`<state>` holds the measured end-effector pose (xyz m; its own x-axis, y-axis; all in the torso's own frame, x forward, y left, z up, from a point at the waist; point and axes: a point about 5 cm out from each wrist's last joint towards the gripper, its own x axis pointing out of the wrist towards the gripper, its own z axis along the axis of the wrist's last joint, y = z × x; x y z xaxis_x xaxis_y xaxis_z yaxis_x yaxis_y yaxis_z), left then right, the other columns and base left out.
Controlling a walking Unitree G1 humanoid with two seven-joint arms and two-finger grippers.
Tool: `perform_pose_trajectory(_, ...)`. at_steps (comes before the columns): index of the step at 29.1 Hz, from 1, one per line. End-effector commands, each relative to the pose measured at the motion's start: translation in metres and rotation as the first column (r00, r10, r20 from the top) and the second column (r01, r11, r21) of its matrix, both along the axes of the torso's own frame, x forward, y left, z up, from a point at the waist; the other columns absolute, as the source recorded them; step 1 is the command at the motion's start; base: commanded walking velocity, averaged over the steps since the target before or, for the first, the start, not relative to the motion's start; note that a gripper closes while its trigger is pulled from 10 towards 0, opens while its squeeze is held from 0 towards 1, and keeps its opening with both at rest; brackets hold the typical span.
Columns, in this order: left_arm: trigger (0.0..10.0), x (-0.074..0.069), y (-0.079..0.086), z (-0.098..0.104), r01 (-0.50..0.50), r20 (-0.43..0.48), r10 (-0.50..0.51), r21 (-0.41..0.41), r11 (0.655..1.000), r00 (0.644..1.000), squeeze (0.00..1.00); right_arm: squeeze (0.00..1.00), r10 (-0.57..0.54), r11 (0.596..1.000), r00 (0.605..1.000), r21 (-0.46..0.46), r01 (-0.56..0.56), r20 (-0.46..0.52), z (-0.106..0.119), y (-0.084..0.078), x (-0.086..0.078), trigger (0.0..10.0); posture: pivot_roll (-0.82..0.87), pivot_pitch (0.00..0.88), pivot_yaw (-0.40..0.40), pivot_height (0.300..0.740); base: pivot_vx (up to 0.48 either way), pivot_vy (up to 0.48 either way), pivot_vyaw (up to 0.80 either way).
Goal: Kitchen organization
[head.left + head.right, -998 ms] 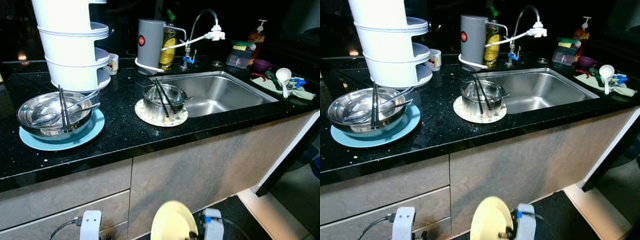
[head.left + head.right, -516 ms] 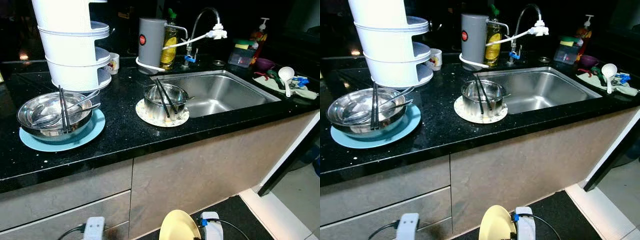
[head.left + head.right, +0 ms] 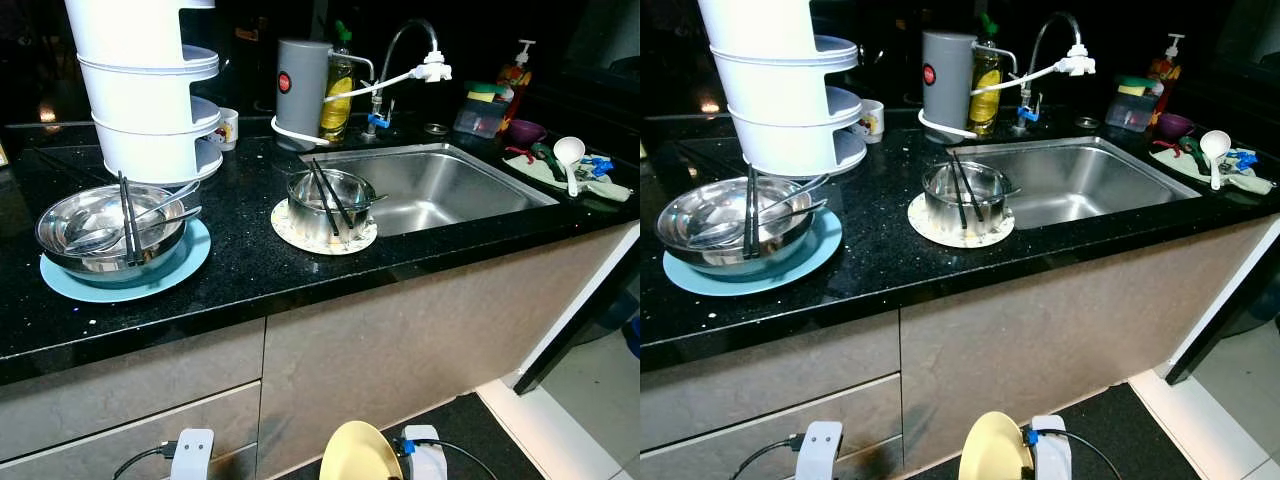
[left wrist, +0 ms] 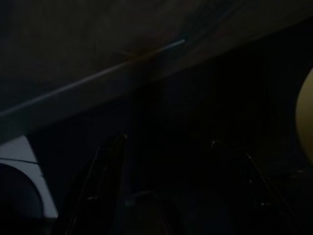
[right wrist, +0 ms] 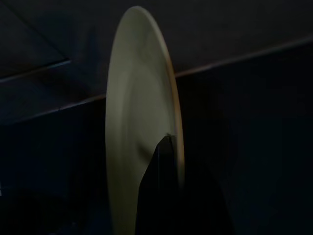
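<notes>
Low in front of the cabinet, my right gripper (image 5: 168, 139) is shut on a pale yellow plate (image 3: 358, 458), held upright and seen edge-on in the right wrist view (image 5: 142, 122); one black finger (image 5: 159, 186) lies across its face. My left gripper (image 4: 167, 141) hangs open in the dark beside it. On the black counter (image 3: 240, 270), a large steel bowl (image 3: 110, 225) with chopsticks and a spoon sits on a blue plate (image 3: 185, 265). A smaller steel bowl (image 3: 328, 195) with chopsticks sits on a patterned plate (image 3: 300, 232) next to the steel sink (image 3: 450, 185).
A white tiered rack (image 3: 145, 90) stands at the back left with a mug (image 3: 227, 127) beside it. A grey canister (image 3: 300, 80), a soap bottle (image 3: 336, 90) and the faucet (image 3: 425, 65) stand behind the sink. A white spoon (image 3: 567, 155) lies on a cloth at the right.
The yellow plate and my right wrist have shifted slightly right and lower in view. The counter's things have not moved; the camera drifted a little.
</notes>
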<state>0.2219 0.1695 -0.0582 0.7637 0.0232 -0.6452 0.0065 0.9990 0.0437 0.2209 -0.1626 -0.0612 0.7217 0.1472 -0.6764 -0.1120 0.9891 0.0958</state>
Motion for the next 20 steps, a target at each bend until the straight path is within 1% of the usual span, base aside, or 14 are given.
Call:
perform_pose_trajectory(1,10.0,-0.0032,0.0042,-0.0011,0.013,0.000,-0.013,0.035,0.999,1.000,0.00,0.00,0.013,1.000,0.999,-0.010,-0.013,-0.037,-0.0041,0.0014,-0.0050,10.0,0.01,0.069,-0.110,0.740,0.000,0.000,0.80)
perform_pose_trajectory(3,10.0,-0.0035,0.0041,-0.0014,0.016,-0.003,-0.016,0.041,0.999,1.000,0.00,0.00,0.020,1.000,0.999,-0.009,-0.020,-0.035,-0.0039,0.0023,-0.0046,10.0,0.02,0.077,-0.122,0.740,0.000,0.000,0.80)
perform_pose_trajectory(4,10.0,-0.0034,0.0047,-0.0010,0.000,0.000,0.000,0.028,1.000,1.000,0.00,0.00,0.047,0.999,0.998,-0.016,-0.048,-0.048,-0.0056,0.0048,-0.0070,10.0,0.04,0.085,-0.130,0.740,0.000,0.000,0.80)
perform_pose_trajectory(5,10.0,-0.0034,0.0047,-0.0010,0.000,0.000,0.000,0.028,1.000,1.000,0.00,0.00,0.047,0.999,0.998,-0.016,-0.048,-0.048,-0.0056,0.0048,-0.0070,10.0,0.04,0.085,-0.130,0.740,0.000,0.000,0.80)
perform_pose_trajectory(6,10.0,-0.0014,0.0051,0.0017,-0.015,0.030,0.014,0.023,1.000,0.999,0.00,0.00,0.048,0.999,0.997,-0.023,-0.049,-0.055,-0.0067,0.0045,-0.0087,10.0,0.04,0.086,-0.133,0.740,0.000,0.000,0.80)
perform_pose_trajectory(11,10.0,0.0001,0.0031,0.0022,-0.013,0.030,0.012,0.041,0.999,0.999,0.00,0.00,0.016,1.000,0.998,-0.018,-0.017,-0.055,-0.0072,0.0028,-0.0095,10.0,0.04,0.086,-0.133,0.740,0.000,0.000,0.80)
perform_pose_trajectory(12,10.0,0.0000,0.0026,0.0021,-0.009,0.029,0.008,0.040,0.999,1.000,0.00,0.00,-0.010,1.000,0.998,0.003,0.011,-0.062,-0.0077,0.0020,-0.0102,10.0,0.03,0.084,-0.133,0.740,0.000,0.000,0.00)
perform_pose_trajectory(13,10.0,0.0008,0.0015,0.0031,-0.007,0.042,0.006,0.030,1.000,0.999,0.00,0.00,-0.010,1.000,0.998,0.019,0.012,-0.060,-0.0075,0.0024,-0.0103,10.0,0.02,0.083,-0.127,0.740,0.000,0.000,0.00)
perform_pose_trajectory(16,10.0,0.0017,0.0010,0.0041,-0.014,0.053,0.013,0.027,1.000,0.999,0.00,0.00,0.021,1.000,0.999,0.011,-0.020,-0.045,-0.0066,0.0037,-0.0096,10.0,0.02,0.083,-0.123,0.740,0.000,0.000,0.00)
perform_pose_trajectory(20,10.0,0.0033,-0.0015,0.0060,-0.004,0.072,0.002,0.022,1.000,0.997,0.00,0.00,0.004,1.000,0.999,0.006,-0.004,-0.036,-0.0061,0.0021,-0.0091,10.0,0.00,0.092,-0.110,0.740,0.000,0.000,0.00)
